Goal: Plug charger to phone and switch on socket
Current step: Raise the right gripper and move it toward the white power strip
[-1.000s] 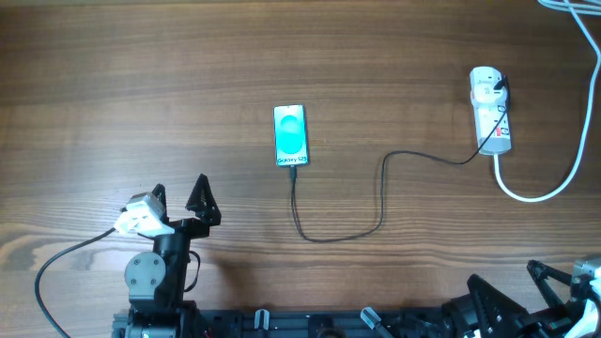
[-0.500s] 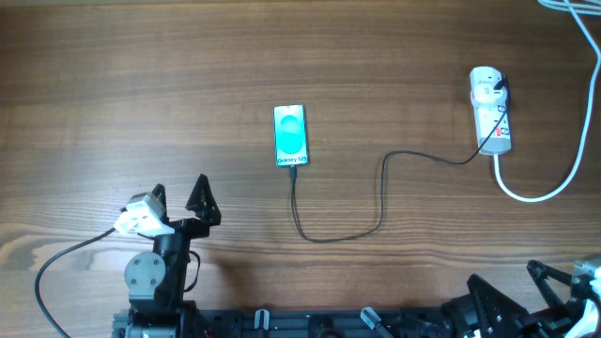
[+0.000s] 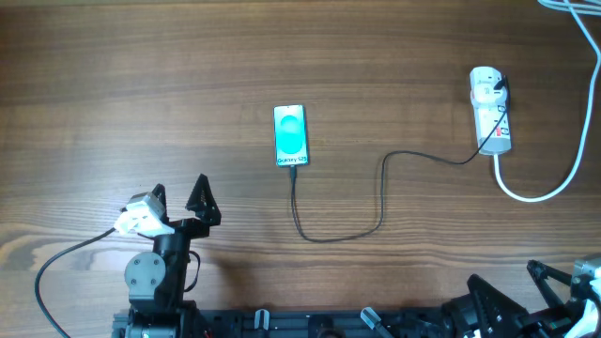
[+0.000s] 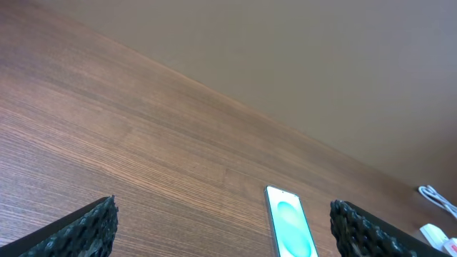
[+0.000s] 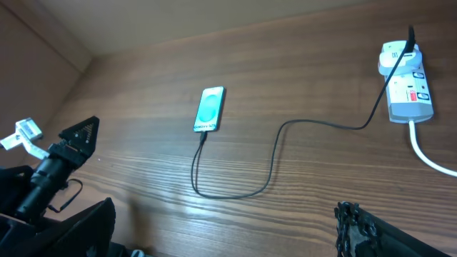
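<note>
Nothing has moved since the earlier frame. The left gripper (image 3: 178,188) and right gripper (image 3: 512,280) stay wide open and empty at the near table (image 3: 141,75) edge. The phone (image 3: 290,135) lies mid-table, long axis near-to-far, Galaxy end toward the robot and meeting the charger (image 3: 380,188). The charger loops right to the socket (image 3: 490,111), beside the white cord (image 3: 554,191).

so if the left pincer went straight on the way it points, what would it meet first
Probably the wall beyond: the open left pincer points nearly level over the table, with the phone lying just right of that line. Depth is hard to judge.
</note>
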